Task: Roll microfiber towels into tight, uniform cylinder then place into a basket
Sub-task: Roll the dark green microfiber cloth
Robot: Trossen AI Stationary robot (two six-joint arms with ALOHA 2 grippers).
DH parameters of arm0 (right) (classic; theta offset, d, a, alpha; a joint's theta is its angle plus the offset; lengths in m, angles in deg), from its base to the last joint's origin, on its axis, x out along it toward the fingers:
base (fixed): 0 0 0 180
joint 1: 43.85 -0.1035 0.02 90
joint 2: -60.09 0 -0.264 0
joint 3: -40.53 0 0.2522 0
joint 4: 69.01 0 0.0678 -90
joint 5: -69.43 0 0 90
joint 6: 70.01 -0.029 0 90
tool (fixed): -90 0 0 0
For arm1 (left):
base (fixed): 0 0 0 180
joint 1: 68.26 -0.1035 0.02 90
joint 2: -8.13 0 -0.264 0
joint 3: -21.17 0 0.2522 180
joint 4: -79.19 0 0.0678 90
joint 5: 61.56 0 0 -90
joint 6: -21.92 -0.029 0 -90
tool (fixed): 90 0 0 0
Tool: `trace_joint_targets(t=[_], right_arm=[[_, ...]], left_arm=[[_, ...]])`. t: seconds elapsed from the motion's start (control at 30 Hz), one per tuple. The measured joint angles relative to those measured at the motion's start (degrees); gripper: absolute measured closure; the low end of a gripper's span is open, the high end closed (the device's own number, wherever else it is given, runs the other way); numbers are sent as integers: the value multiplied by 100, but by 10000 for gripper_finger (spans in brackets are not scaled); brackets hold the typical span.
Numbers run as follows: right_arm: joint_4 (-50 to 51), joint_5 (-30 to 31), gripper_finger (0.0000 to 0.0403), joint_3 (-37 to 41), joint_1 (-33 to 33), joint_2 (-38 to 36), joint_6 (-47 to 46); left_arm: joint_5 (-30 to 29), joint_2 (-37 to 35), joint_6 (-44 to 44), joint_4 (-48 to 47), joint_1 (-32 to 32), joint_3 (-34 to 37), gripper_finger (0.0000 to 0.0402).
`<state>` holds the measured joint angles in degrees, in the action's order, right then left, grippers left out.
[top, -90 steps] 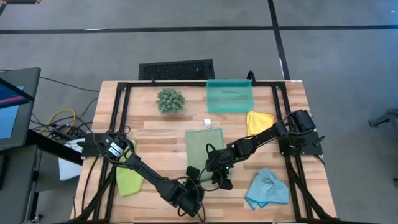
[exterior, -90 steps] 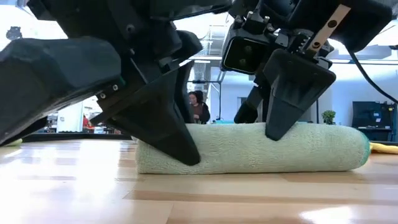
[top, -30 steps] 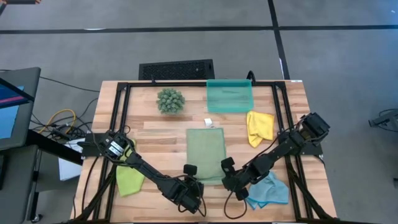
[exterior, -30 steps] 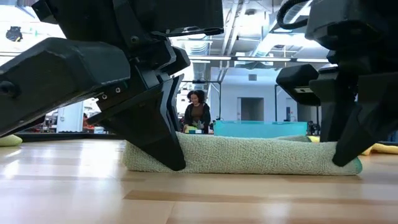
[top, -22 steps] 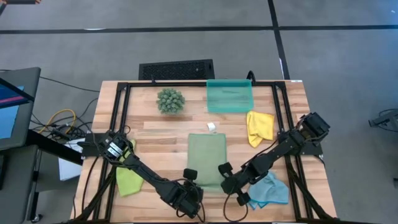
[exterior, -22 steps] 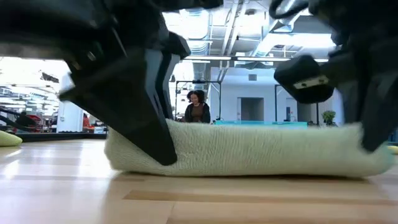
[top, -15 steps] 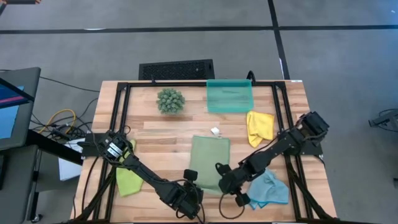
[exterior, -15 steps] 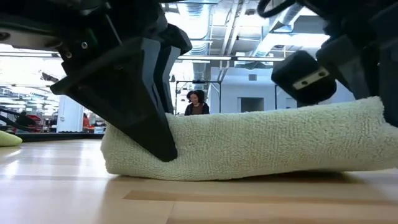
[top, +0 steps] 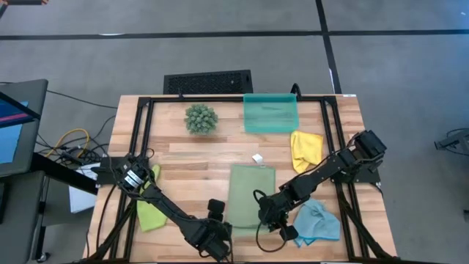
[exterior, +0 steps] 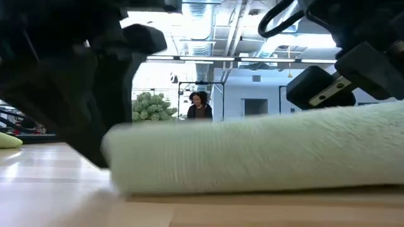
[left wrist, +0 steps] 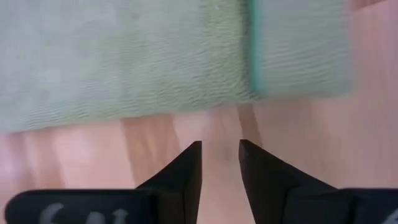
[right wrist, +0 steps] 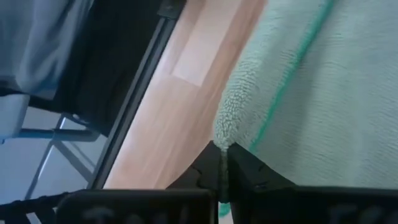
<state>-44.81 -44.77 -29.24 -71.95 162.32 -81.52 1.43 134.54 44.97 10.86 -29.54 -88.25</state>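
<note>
Wooden table (top: 190,158), sage green towel (top: 250,195) shifted right, left fingers (left wrist: 186,176) released

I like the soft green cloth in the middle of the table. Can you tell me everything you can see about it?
The sage green towel is a soft, fuzzy cloth with a thin teal stitched edge. It lies mostly flat on the wooden table, near the front, a bit tilted. Its front end looks thick and folded over. The right gripper is shut on one front corner, lifting it a little. The left gripper is just off the left edge, fingers apart, with bare wood between them and the cloth.
</note>
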Motion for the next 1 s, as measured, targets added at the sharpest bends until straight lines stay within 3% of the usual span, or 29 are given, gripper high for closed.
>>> trace_joint_targets(t=[0.13, 0.3, 0.57, 0.73, 1.0], right_arm=[[-36, 12, 389, 0, 7, 0, -10], [-62, 27, 379, 0, 3, 0, -11], [-37, 143, 394, 0, -44, 0, -99], [5, 329, 379, 7, -80, 0, -316], [152, 870, 393, 7, -206, 0, -854]], left_arm=[[-490, 0, 40, -226, 145, -224, 304], [-651, -7, -483, 341, 231, -302, 305], [56, -13, -1189, 1622, 80, 28, 305], [460, -11, -1314, 2170, -44, 295, 305], [1019, -11, -1319, 2370, -175, 406, 272]])
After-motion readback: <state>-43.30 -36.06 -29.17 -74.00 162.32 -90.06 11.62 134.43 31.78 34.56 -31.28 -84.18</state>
